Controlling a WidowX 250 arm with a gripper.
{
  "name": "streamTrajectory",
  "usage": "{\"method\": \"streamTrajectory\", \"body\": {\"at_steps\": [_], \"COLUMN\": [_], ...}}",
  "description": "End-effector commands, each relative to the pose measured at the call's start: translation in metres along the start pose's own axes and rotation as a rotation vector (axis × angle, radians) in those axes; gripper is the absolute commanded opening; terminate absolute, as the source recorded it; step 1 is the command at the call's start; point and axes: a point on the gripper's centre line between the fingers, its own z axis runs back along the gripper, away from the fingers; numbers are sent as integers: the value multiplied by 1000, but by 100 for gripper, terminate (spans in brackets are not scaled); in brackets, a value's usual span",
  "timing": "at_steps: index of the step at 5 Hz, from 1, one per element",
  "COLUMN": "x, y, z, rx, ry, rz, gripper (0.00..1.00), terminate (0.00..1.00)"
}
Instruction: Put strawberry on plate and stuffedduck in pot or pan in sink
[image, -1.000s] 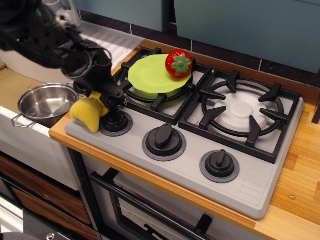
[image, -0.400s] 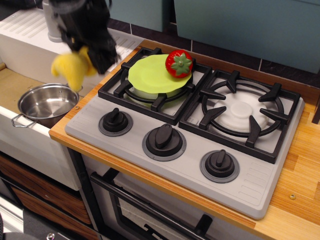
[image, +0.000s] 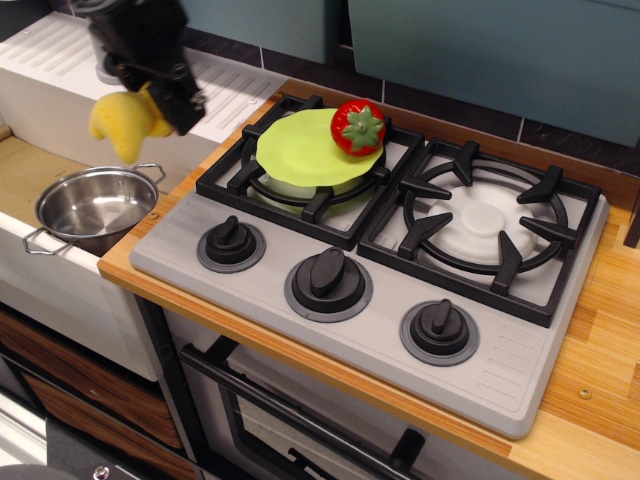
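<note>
Above the pot or pan: the claw hangs here with the stuffedduck in its grip; open air between duck and pot rim.
Inside the pot: nothing lies in it, the mouth is free from above.
Pot handles: two wire loops stick out, one toward the stove, one toward the front.
Sink around the pot: tan floor bare behind the pot.
Sink back side: the ribbed draining board is flat and low.
Left burner: the plate covers it, and the strawberry sits on the plate's far right edge.
Right burner: only the black grate, free from above.
Front of stove: three knobs stand up in a row.
</note>
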Motion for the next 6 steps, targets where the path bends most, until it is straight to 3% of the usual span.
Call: {"method": "streamTrajectory", "body": {"at_steps": [1, 4, 6], "x": [-16, -27, -30], "y": [33, 58, 59], "z": [0, -51, -62], "rx": [66, -4, -12], "ry": [-96, -206, -232], "rz": [-20, -66, -79], "gripper": [0, 0, 0], "terminate": [0, 0, 0]}}
